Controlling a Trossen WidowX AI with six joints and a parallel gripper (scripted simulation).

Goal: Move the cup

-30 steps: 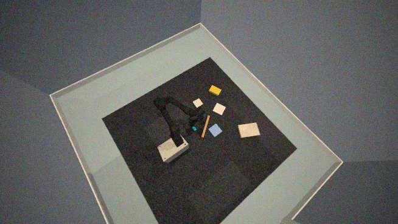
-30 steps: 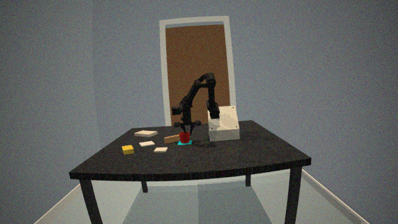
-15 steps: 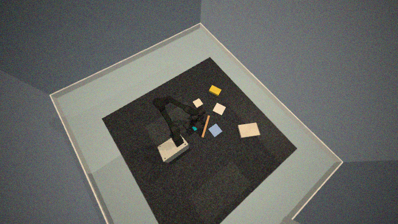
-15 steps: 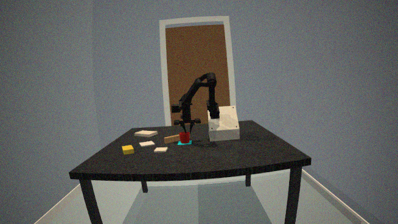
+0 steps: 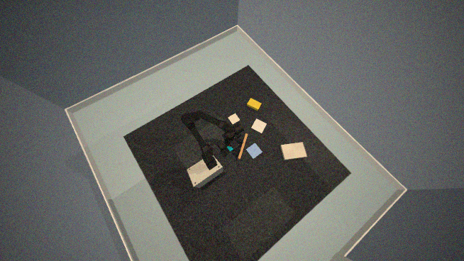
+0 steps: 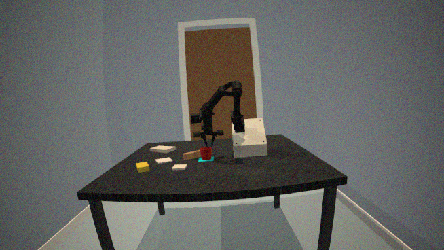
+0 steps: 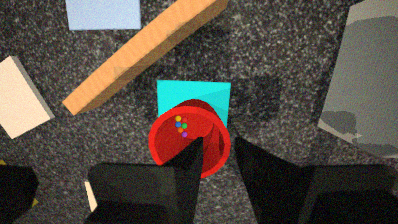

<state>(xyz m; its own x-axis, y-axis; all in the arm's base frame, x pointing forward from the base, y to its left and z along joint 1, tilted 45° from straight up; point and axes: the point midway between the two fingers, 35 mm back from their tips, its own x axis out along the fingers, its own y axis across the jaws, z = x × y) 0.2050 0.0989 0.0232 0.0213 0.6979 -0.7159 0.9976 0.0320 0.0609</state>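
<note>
The red cup (image 6: 206, 154) (image 7: 165, 145) stands upright on the cyan pad (image 5: 230, 149) (image 6: 212, 159) (image 7: 192, 91). Several small coloured marbles (image 7: 181, 126) lie inside it in the wrist view. My gripper (image 6: 210, 146) (image 7: 218, 142) is open part way. Its fingertips are close above the cup's rim: one shows over the cup's mouth, the other beyond its right side, with a gap to the wall. The arm hides the cup in the top view. The light blue pad (image 5: 254, 150) (image 7: 104, 13) has nothing on it; I cannot make it out in the exterior view.
An orange wooden bar (image 5: 242, 146) (image 6: 191, 155) (image 7: 145, 55) lies between the two pads. A yellow block (image 5: 254, 103) (image 6: 142, 166), two small cream slabs (image 5: 233, 118) (image 5: 259, 125) and a larger cream slab (image 5: 294, 150) (image 6: 163, 149) lie farther out. The arm's pale base box (image 6: 250, 149) stands beside the cyan pad.
</note>
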